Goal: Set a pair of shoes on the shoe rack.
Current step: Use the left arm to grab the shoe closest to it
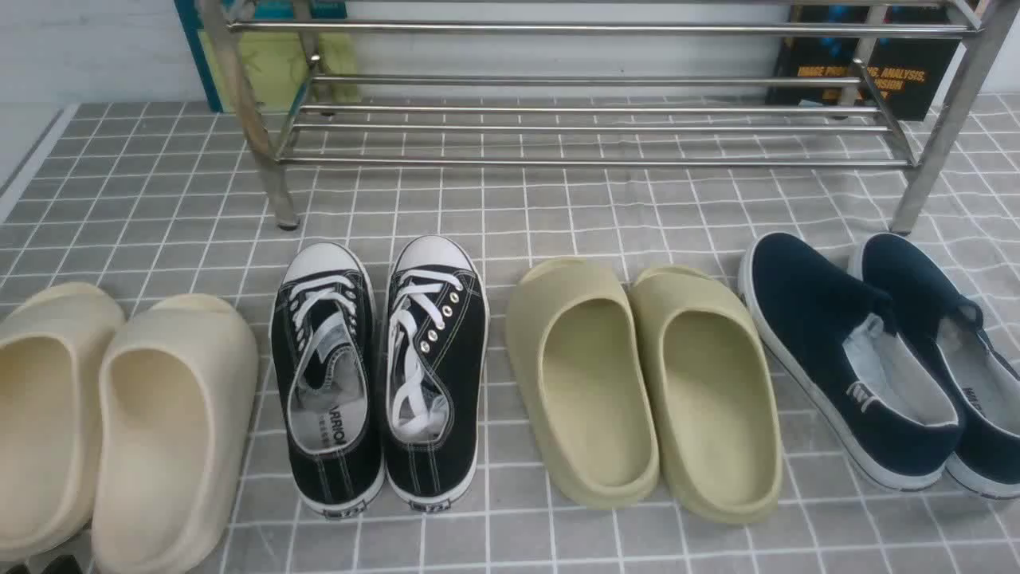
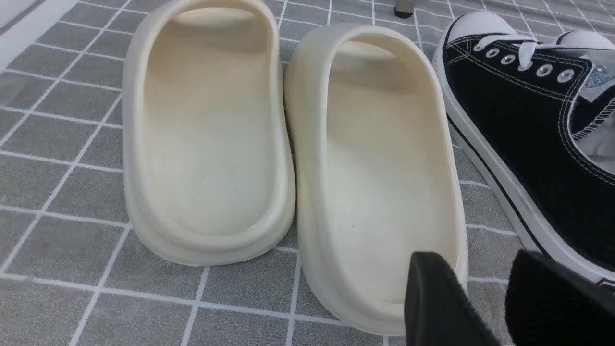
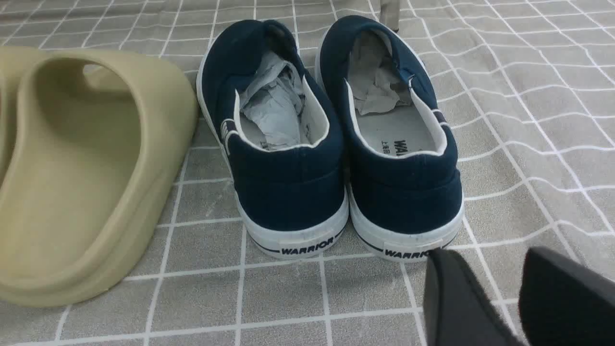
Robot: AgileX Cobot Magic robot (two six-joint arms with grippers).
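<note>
The pair of shoes, two black lace-up sneakers with white laces and toe caps, stands side by side on the checked cloth: the left one and the right one, toes toward the shoe rack. The rack's silver bars are bare. In the left wrist view my left gripper is open and holds nothing. It hovers over the gap between a beige slipper's heel and the left sneaker. My right gripper is open too, just behind the heel of a navy slip-on.
Beige foam slippers lie left of the sneakers, olive slippers right of them, navy slip-ons farthest right. Books lean on the wall behind the rack: a green one and a dark one.
</note>
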